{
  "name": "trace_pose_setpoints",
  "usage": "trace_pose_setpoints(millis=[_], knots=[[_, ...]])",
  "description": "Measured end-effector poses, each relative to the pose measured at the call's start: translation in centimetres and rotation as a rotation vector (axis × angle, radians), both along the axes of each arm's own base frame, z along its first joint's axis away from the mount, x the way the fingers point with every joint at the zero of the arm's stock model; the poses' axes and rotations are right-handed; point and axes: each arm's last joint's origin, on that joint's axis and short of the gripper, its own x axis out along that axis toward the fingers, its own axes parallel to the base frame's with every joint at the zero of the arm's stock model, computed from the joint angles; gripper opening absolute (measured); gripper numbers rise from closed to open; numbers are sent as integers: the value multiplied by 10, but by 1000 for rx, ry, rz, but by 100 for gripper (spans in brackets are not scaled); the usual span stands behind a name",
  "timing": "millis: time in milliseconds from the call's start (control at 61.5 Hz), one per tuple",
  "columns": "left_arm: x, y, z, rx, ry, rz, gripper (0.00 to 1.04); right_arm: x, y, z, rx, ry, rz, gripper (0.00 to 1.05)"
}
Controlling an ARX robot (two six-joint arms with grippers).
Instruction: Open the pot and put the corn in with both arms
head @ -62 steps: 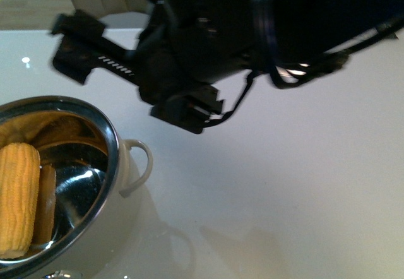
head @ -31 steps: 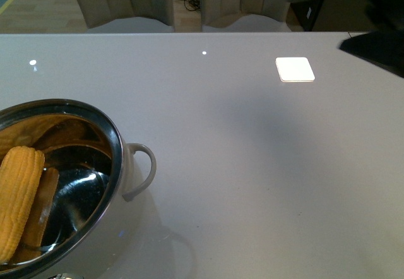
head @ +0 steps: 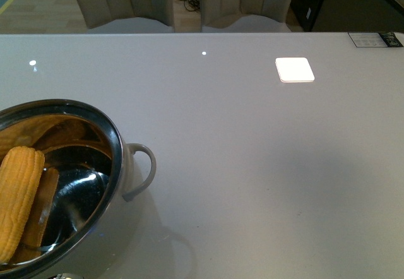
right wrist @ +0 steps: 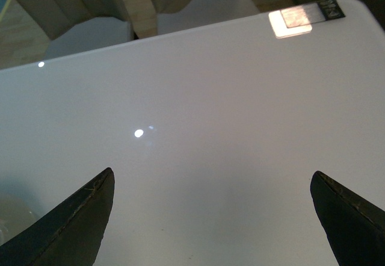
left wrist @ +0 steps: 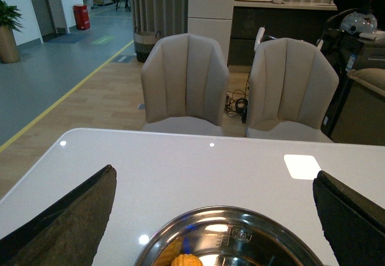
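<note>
Open room behind: two beige chairs point(left wrist: 237, 85) pushed up to the far edge of a glossy white counter point(head: 252, 153), wood floor with a yellow line, a plant far off. Ceiling lights reflect on the counter as small dots and one bright square toward the far right corner. Pot point(head: 120, 159) sits at the near left corner, cut off by the front view's edge; lid is off and not in view anywhere. Steel inside and rim show clearly, cream loop handle point(head: 142, 168) points toward the counter's middle. Corn point(head: 19, 200) lies inside the pot, leaning along the left wall, its brownish reflection beside it on the steel. Neither arm shows in the front view. Left wrist view: left gripper point(left wrist: 213, 218) hangs above the pot rim, a tip of corn just visible below; jaws spread wide, nothing between them. Right wrist view: right gripper point(right wrist: 210, 218) over bare counter, away from the pot; jaws likewise wide and empty. Judgement: both named steps look complete, pot open and corn in, so the moment reads as the retreat phase. Next move, if any, probably calls only for both arms to clear upward and back without brushing the rim or handle. Replacing the lid is not asked for, and its position cannot be told.
</note>
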Motion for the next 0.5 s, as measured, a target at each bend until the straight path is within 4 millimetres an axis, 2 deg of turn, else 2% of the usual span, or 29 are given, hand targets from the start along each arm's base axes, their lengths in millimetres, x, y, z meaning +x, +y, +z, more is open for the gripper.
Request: trace_pose_setpoints(millis=[81, 244, 374, 504], knots=[[0, 0, 0, 0, 0, 0, 98, -16, 1, -2, -42, -13, -11, 96], [0, 0, 0, 0, 0, 0, 98, -20, 1, 0, -54, -48, -9, 95], [0, 0, 0, 0, 0, 0, 98, -27, -6, -11, -103, -342, 15, 73], [0, 0, 0, 0, 0, 0, 98, -35, -14, -13, -134, -425, 11, 52]])
